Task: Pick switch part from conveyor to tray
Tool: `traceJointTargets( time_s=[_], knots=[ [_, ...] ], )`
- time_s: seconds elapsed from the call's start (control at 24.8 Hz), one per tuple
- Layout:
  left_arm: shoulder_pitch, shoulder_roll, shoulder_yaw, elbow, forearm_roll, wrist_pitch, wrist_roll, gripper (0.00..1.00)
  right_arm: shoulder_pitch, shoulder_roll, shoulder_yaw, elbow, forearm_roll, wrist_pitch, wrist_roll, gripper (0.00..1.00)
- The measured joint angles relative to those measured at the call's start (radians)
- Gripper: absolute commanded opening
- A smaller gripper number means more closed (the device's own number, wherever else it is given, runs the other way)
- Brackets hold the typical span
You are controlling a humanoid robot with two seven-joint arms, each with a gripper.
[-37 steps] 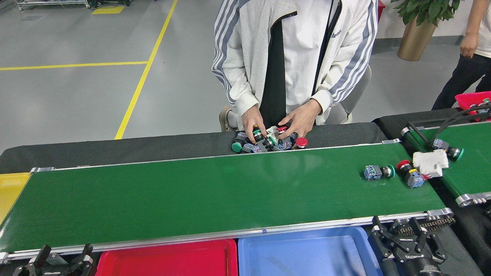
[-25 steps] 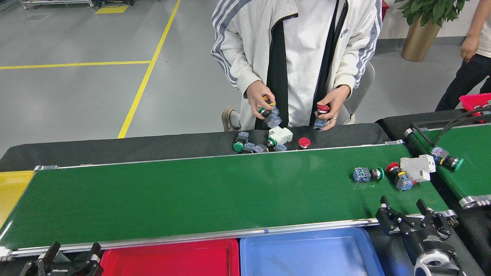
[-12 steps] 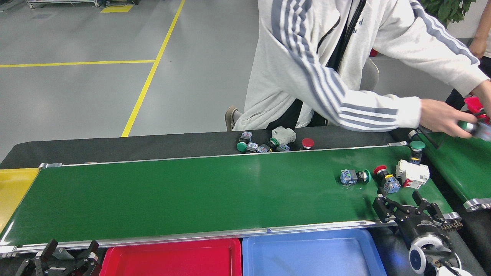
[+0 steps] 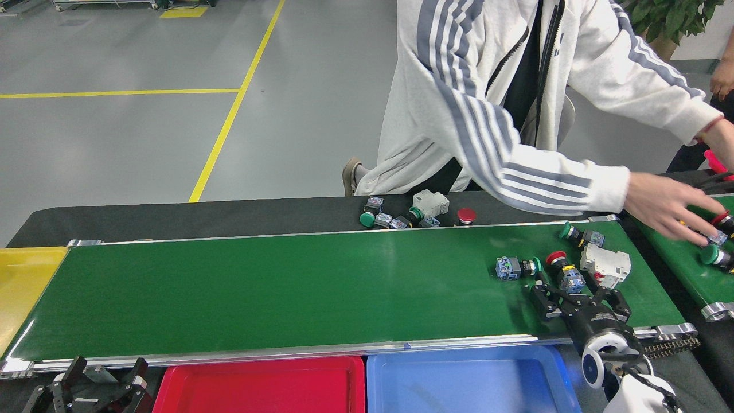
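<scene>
Right claw hovers low over the near edge of the conveyor, fingers spread apart and empty, just short of the red-capped switch part. Left claw sits below the belt's near rail at the lower left, fingers likewise apart, holding nothing.

Largest to smallest: the conveyor spans the view; a person leans across its far side, one hand reaching onto the second green belt at right. Three trays lie along the near and left edges — one yellow tray, one red tray, one blue tray. All three appear empty.

Four parts rest on the conveyor's right end: one white breaker block, the red-capped switch part, one green-capped switch with a blue base, and one green-capped switch farther back. A further small cluster lies on the black desk behind the belt.

Risks, as judged:
- The red-capped part sits just beside the breaker block and near the green-capped one — spread fingers may snag or push a neighbour.
- If the belt runs, the target could drift out from between the fingers.
- The person's hand is near the work zone.
</scene>
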Motion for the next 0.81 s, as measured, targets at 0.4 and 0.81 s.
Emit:
traceJointTargets(
  time_s=[0.4,0.81],
  knots=[
    [-0.011,0.0,-0.007,0.001,-0.001,0.0,0.0,1.0,-0.086,0.035,0.095,0.082,0.001,0.011,0.001,0.59],
    [-0.016,0.0,-0.008,0.005,-0.001,0.001,0.0,1.0,-0.111,0.036,0.168,0.1,-0.004,-0.016,0.004,0.01]
  ],
)
